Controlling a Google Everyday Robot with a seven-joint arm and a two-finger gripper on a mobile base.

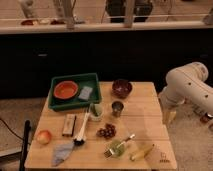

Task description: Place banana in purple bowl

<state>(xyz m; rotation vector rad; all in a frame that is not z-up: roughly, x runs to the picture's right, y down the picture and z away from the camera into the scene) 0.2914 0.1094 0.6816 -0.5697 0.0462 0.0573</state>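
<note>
The banana (142,152), small, slim and yellow, lies near the front right corner of the wooden table (145,117). The purple bowl (122,88), dark and glossy, stands at the table's back, right of the green tray. My arm (187,82) comes in from the right. Its gripper (170,118) hangs pointing down just off the table's right edge. It is to the right of and beyond the banana, and well apart from both the banana and the bowl.
A green tray (59,102) holds an orange bowl (66,90) and a sponge (86,92). A metal cup (117,107), grapes (106,131), a silver fork (119,146), a round green object, a brush (81,131), a wooden block (69,125), an apple (44,136) and a cloth (62,152) also lie on the table.
</note>
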